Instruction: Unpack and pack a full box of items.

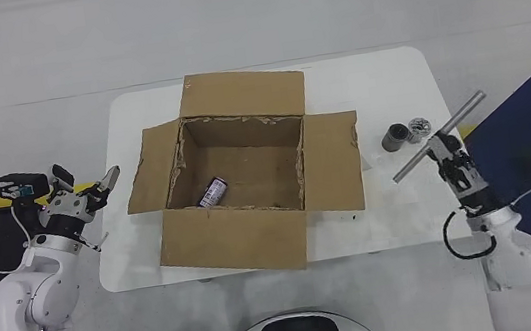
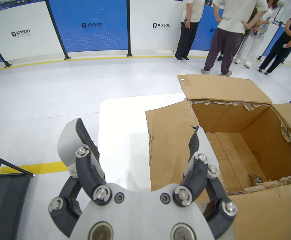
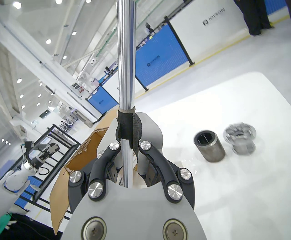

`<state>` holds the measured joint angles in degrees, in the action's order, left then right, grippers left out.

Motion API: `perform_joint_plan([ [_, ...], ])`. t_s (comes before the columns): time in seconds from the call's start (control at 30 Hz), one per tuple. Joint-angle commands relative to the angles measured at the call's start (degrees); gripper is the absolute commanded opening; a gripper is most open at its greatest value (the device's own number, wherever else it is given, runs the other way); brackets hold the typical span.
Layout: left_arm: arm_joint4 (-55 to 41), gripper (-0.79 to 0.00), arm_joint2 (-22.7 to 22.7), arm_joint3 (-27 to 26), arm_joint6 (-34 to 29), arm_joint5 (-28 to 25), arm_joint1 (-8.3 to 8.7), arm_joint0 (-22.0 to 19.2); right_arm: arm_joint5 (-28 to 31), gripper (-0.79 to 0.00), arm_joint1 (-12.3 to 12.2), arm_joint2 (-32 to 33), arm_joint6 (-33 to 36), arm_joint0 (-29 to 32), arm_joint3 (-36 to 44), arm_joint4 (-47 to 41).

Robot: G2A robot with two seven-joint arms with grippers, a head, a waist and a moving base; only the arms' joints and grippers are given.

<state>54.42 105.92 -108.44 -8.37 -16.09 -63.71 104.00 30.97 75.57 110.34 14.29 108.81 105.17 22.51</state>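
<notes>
An open cardboard box (image 1: 246, 173) (image 2: 229, 145) stands in the middle of the white table (image 1: 394, 219), its flaps folded outward. A small dark cylinder (image 1: 213, 192) lies on the box floor near its left wall. My right gripper (image 1: 448, 159) (image 3: 128, 127), at the table's right edge, is shut on a long shiny metal rod (image 1: 440, 134) (image 3: 126, 56) held above the table. My left gripper (image 1: 95, 188) (image 2: 138, 129) hangs open and empty at the table's left edge, short of the box's left flap.
A dark metal sleeve (image 1: 396, 136) (image 3: 209, 146) and a flanged silver metal part (image 1: 418, 127) (image 3: 240, 137) sit side by side on the right part of the table. Bare table lies left and right of the box.
</notes>
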Motion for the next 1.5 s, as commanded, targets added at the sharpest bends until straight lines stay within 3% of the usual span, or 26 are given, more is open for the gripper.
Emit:
perform_joint_plan([
  [0.0,0.0,0.0,0.0,0.0,0.0,0.0,0.0,0.0,-2.93,-0.785,-0.33,0.71,4.42,-1.38,-2.39,-3.68],
  [0.13,0.0,0.0,0.0,0.0,0.0,0.0,0.0,0.0,-12.04,-0.785,-0.69,2.13,6.37,-3.55,-6.13,-3.95],
  [0.43,0.0,0.0,0.0,0.0,0.0,0.0,0.0,0.0,-23.46,-0.785,-0.93,1.1,7.86,-6.35,-11.25,-2.84],
  [0.8,0.0,0.0,0.0,0.0,0.0,0.0,0.0,0.0,-28.92,-0.785,-1.72,0.98,14.49,-8.82,-11.61,-2.94],
  [1.13,0.0,0.0,0.0,0.0,0.0,0.0,0.0,0.0,-37.81,-0.785,-3.02,-0.85,26.46,-14.78,-14.28,0.24],
  [1.47,0.0,0.0,0.0,0.0,0.0,0.0,0.0,0.0,-38.91,-0.785,-3.79,-1.4,28.93,-17.74,-17.31,-0.33],
])
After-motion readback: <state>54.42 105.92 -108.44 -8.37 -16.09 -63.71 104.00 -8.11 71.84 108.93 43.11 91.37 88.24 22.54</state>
